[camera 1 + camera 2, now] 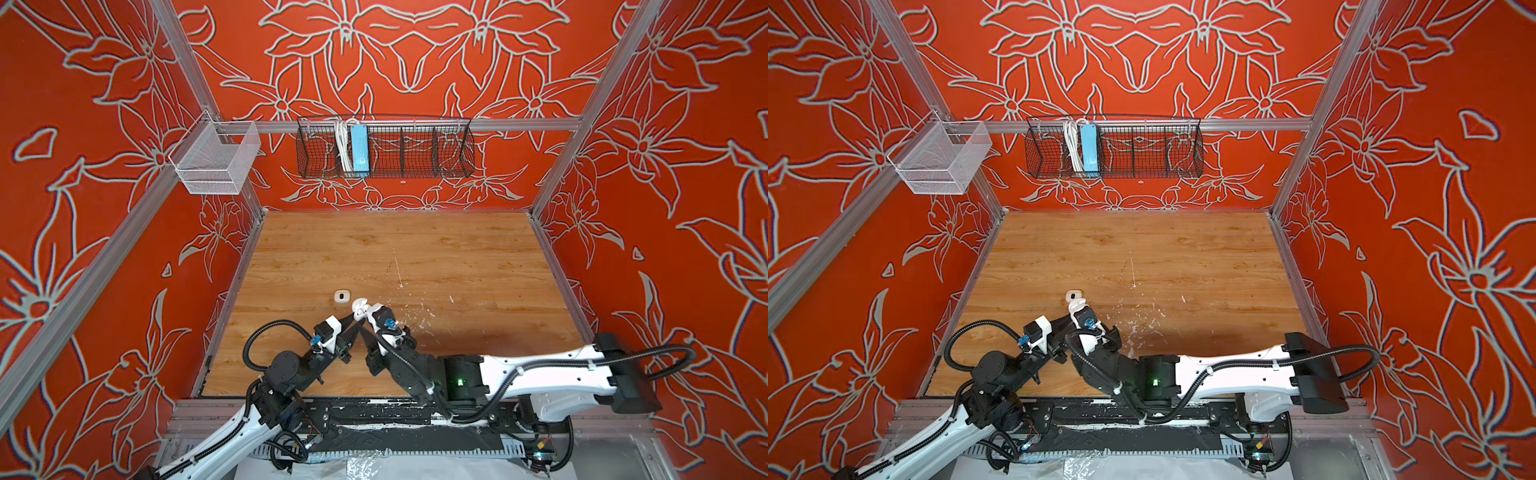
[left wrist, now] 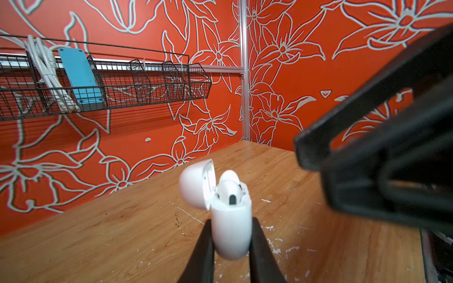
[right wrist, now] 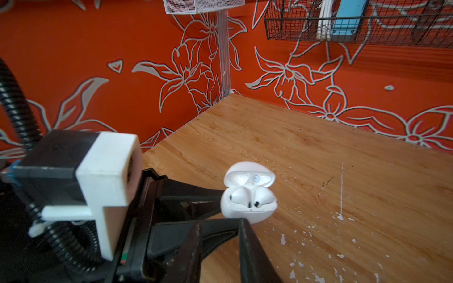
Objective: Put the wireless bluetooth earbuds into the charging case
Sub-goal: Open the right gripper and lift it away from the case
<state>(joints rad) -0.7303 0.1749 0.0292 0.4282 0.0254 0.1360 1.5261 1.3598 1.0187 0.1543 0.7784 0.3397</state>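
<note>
The left hand [image 2: 231, 225] is clamping the open charging case [image 3: 247, 210], earbuds [image 3: 241, 196] inside, stems hidden; right hand [image 3: 219, 224] is hovering slightly parted, empty.

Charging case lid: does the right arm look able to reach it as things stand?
Probably yes. The left end effector clamps the charging case by its lower body only, leaving the open lid free. The right end effector sits close beside it with nothing between.

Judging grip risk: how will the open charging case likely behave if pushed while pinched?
The charging case looks smooth and rounded, so it may slip or pivot between the left fingers. Its open lid could probably swing shut if bumped.
</note>
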